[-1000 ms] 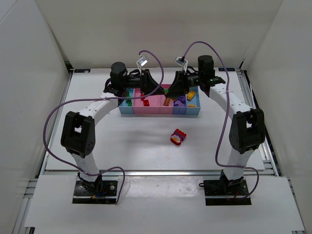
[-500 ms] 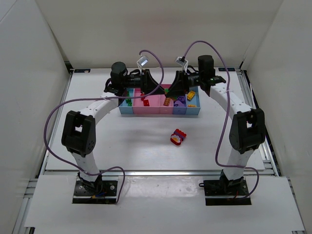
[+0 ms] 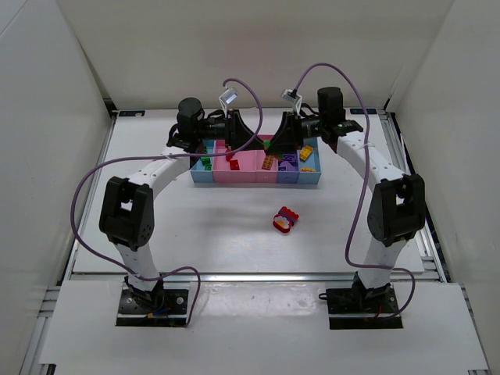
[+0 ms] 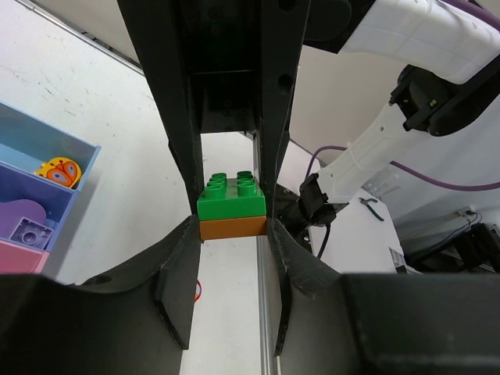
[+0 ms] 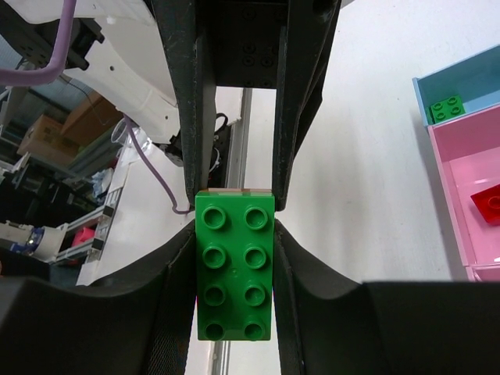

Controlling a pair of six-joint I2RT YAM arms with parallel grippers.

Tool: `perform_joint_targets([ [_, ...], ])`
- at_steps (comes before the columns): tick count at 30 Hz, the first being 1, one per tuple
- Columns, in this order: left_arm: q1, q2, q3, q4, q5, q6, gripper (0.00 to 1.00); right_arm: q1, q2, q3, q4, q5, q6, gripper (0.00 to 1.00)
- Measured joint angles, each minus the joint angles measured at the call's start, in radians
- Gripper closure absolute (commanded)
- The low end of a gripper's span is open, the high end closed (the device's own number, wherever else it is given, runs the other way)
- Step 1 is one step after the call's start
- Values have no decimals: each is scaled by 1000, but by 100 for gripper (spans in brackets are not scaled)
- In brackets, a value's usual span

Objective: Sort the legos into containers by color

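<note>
My two grippers meet tip to tip above the row of bins [image 3: 258,179]. Between them is a green brick [image 5: 234,266] stacked on an orange brick [image 4: 233,227]. My right gripper [image 5: 234,242] is shut on the long green brick, its studs facing the camera. My left gripper [image 4: 233,234] is shut on the end of the stack, its tips at the orange brick, with the green brick [image 4: 231,195] on top. In the top view the left gripper [image 3: 255,145] and right gripper [image 3: 274,145] hide the stack. A red piece [image 3: 286,219] lies on the table in front of the bins.
The bins hold a green brick [image 3: 205,162], a red brick [image 3: 233,165], an orange brick [image 3: 269,162], a purple piece [image 3: 290,162] and yellow bricks [image 3: 307,153]. White walls enclose the table on three sides. Purple cables loop over both arms.
</note>
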Motion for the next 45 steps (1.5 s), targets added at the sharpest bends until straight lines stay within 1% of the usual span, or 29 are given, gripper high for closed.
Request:
perform_joint_targets([
  [1,0,0,0,0,0,0,84,0,0,1,-3,1,-1,51],
  [3,0,0,0,-2,2,1,85,1,0,1,-7,8,-3,47],
  [5,-2,0,0,-2,7,3,85,1,0,1,-11,18,-3,38],
  [6,-3,0,0,-2,10,4,86,1,0,1,-15,22,-3,36],
  [7,-3,0,-2,-1,12,6,86,1,0,1,-19,24,-4,30],
  [8,-3,0,-5,-1,13,8,86,1,0,1,-23,26,-6,29],
  [17,-3,0,-24,-27,22,46,87,1,0,1,-45,35,-13,27],
  [19,-2,0,-26,-33,27,53,87,-1,0,1,-52,39,-18,30],
  [20,-2,0,-28,-35,28,56,87,-2,0,1,-52,40,-21,31],
  [22,-2,0,-31,-43,31,64,87,-9,-2,1,-53,42,-28,40],
  [23,-2,0,-33,-47,32,66,87,-14,-4,1,-53,42,-32,42],
  [25,0,0,-35,-56,35,71,87,-26,-8,1,-57,43,-32,49],
  [27,0,0,-37,-57,36,73,87,-35,-10,1,-59,43,-34,54],
  [28,1,0,-37,-58,36,74,87,-39,-11,1,-59,43,-35,54],
  [31,2,0,-37,-58,36,76,87,-47,-11,1,-60,43,-35,50],
  [32,2,0,-37,-58,36,77,87,-47,-11,1,-61,42,-35,44],
  [34,2,0,-37,-58,36,79,87,-47,-11,1,-66,37,-33,37],
  [35,2,0,-37,-58,36,79,87,-47,-11,1,-70,34,-33,31],
  [40,2,0,-37,-58,36,79,87,-47,-11,1,-77,15,-30,25],
  [45,2,0,-37,-58,36,80,87,-47,-11,1,-77,13,-28,23],
])
